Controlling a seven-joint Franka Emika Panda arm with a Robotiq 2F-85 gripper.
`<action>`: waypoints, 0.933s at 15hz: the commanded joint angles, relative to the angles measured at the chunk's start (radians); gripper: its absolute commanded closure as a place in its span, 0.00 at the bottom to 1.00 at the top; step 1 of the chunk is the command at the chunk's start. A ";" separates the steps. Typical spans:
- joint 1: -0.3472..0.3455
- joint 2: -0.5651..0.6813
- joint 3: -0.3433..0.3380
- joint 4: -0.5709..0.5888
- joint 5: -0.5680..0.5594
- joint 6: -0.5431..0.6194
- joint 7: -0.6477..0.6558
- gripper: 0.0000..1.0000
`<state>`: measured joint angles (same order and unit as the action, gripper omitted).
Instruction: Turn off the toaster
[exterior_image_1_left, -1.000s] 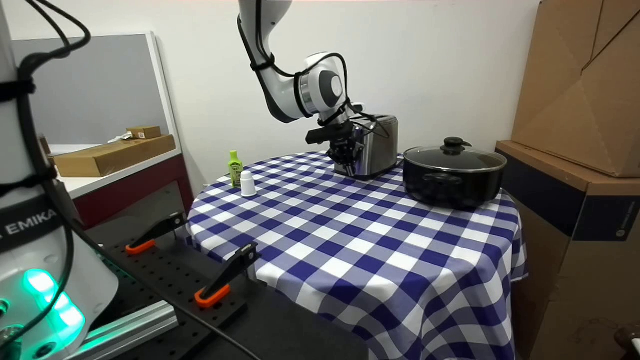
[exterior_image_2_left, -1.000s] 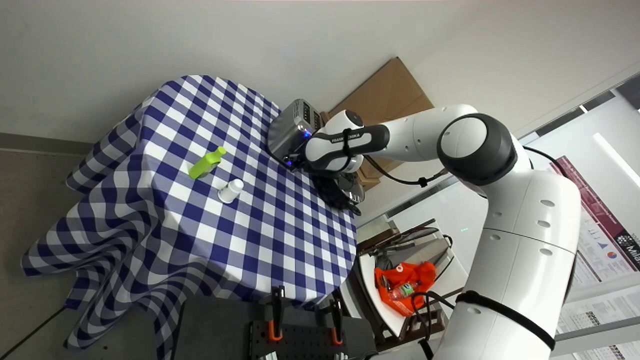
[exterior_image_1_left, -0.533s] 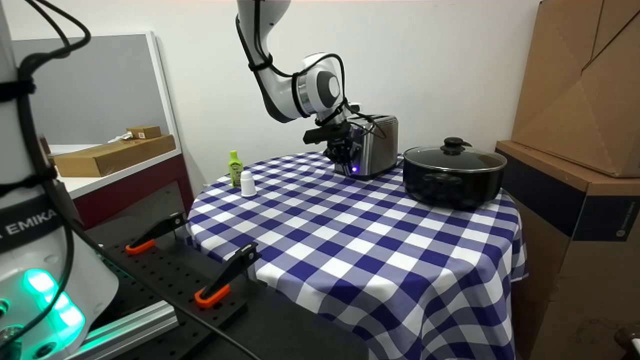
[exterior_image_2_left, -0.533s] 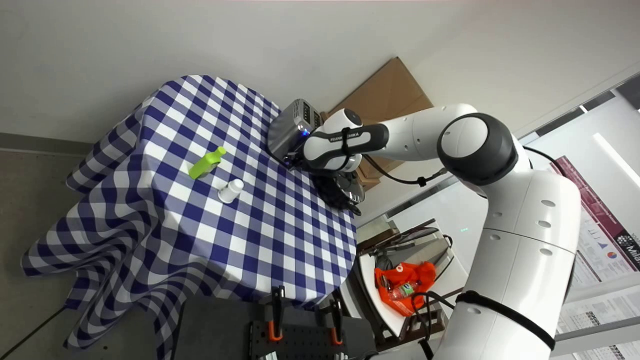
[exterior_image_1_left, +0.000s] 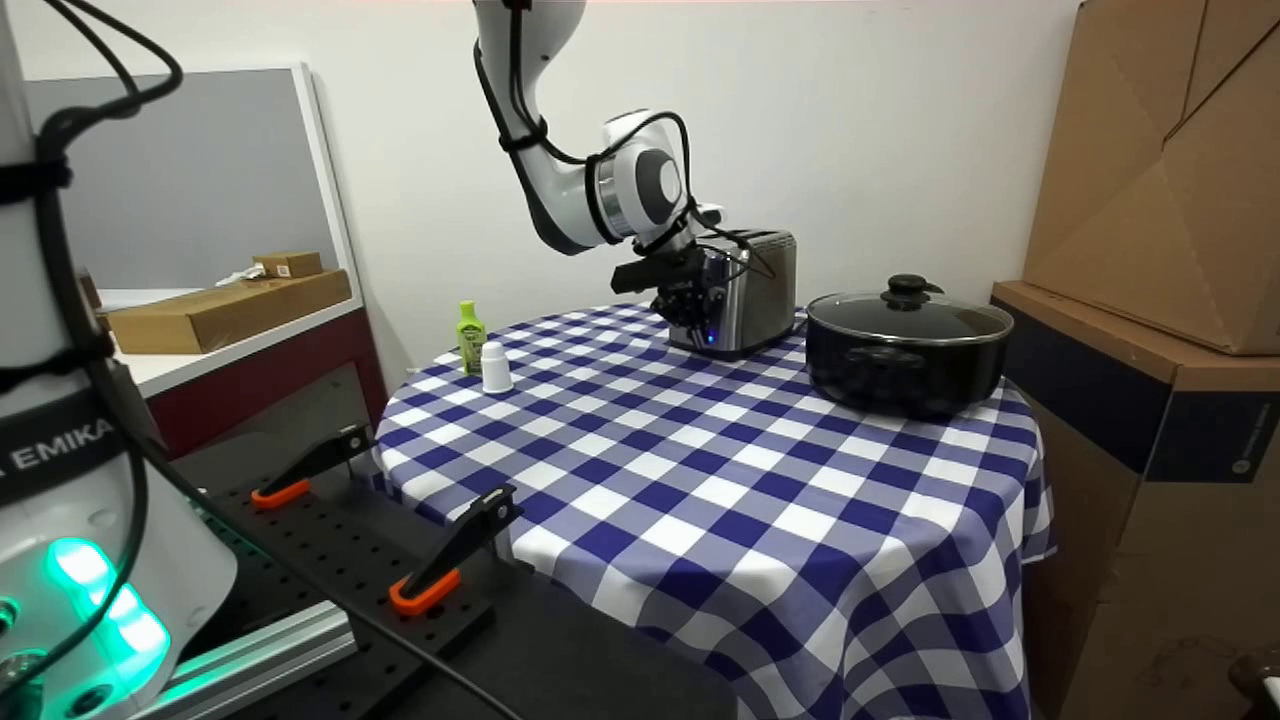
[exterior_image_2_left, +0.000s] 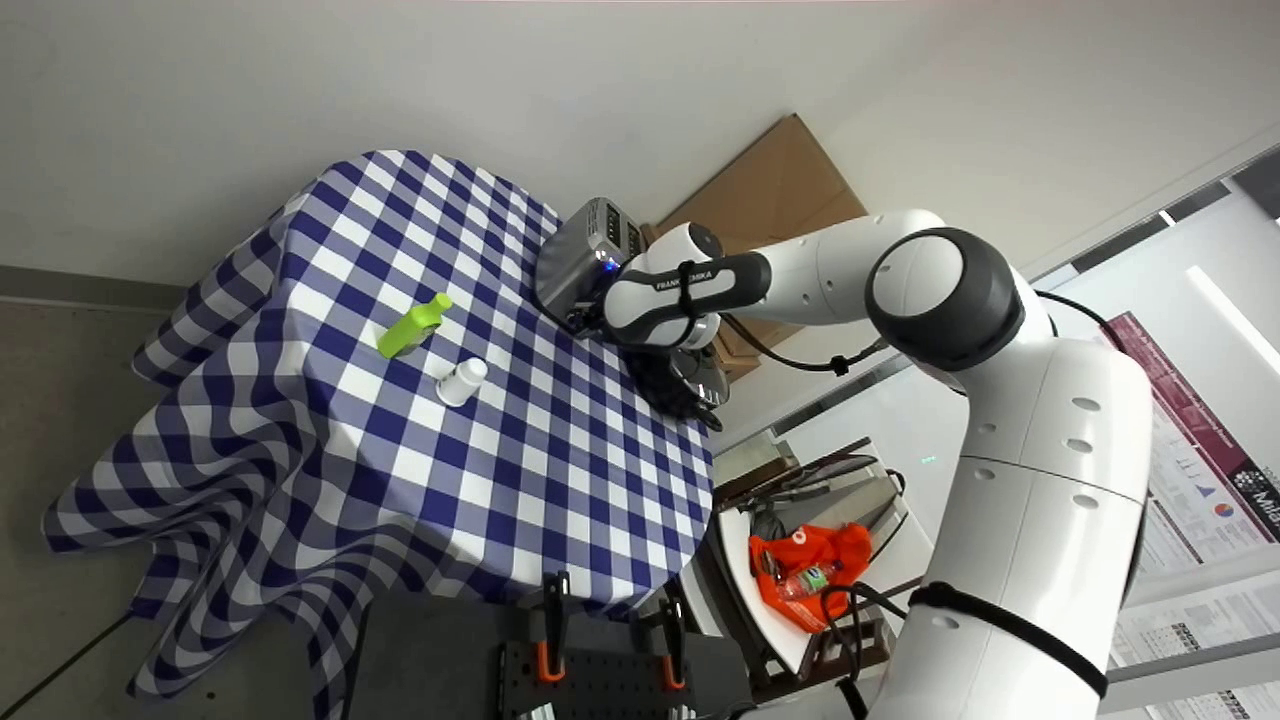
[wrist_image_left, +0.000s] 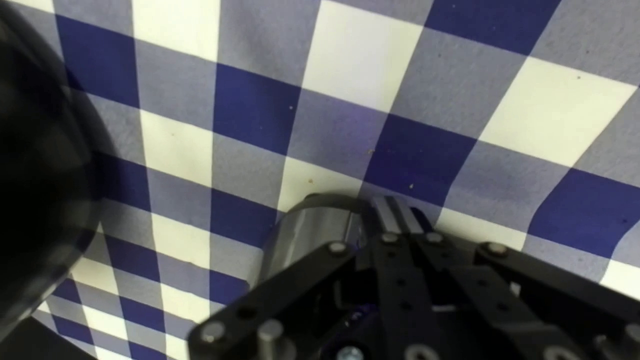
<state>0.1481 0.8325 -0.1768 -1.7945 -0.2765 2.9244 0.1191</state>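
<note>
One white arm (exterior_image_2_left: 840, 265) is reaching over the blue-and-white checked tablecloth (exterior_image_1_left: 650, 480), and its gripper (wrist_image_left: 397, 215) is hanging at the end of the silver toaster (exterior_image_1_left: 770, 285). Fingers (wrist_image_left: 386, 216) are lying flat against each other, holding nothing that I'm seeing. They're pointing down at the tablecloth, right alongside the toaster. Whether they're touching it, I'm not able to say: gripper and arm are covering that spot.

Toaster is standing upright on the side toward the wall (exterior_image_1_left: 880, 120), slots (exterior_image_2_left: 613, 222) facing up, as they're showing in an exterior view. Blue spot (exterior_image_1_left: 711, 337) is glowing low down where gripper and toaster are overlapping; I'm not managing to pin it to either.

Black pot (exterior_image_1_left: 905, 370) is sitting near the toaster but apart, glass lid (exterior_image_1_left: 865, 318) on, knob (exterior_image_1_left: 908, 290) up. In the wrist view it's filling the left edge as a dark curve. Green bottle (exterior_image_1_left: 471, 340) and white cup (exterior_image_1_left: 496, 370) are standing close together, well apart from the toaster, cup narrow end up. Both are showing in both exterior views.

Two orange-ended black clamps (exterior_image_1_left: 460, 543) are sitting on the black perforated board (exterior_image_1_left: 350, 540). Green lights (exterior_image_1_left: 110, 595) are glowing on the robot's base (exterior_image_1_left: 190, 570). Cardboard boxes (exterior_image_1_left: 1180, 190) are standing past the pot.
</note>
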 joint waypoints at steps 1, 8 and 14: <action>0.058 0.033 -0.070 -0.008 0.015 0.128 0.035 1.00; 0.039 -0.029 -0.021 -0.090 0.056 0.114 -0.060 1.00; -0.046 -0.223 0.089 -0.117 0.069 -0.291 -0.155 1.00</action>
<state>0.1473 0.7475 -0.1316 -1.8603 -0.2336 2.7982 0.0277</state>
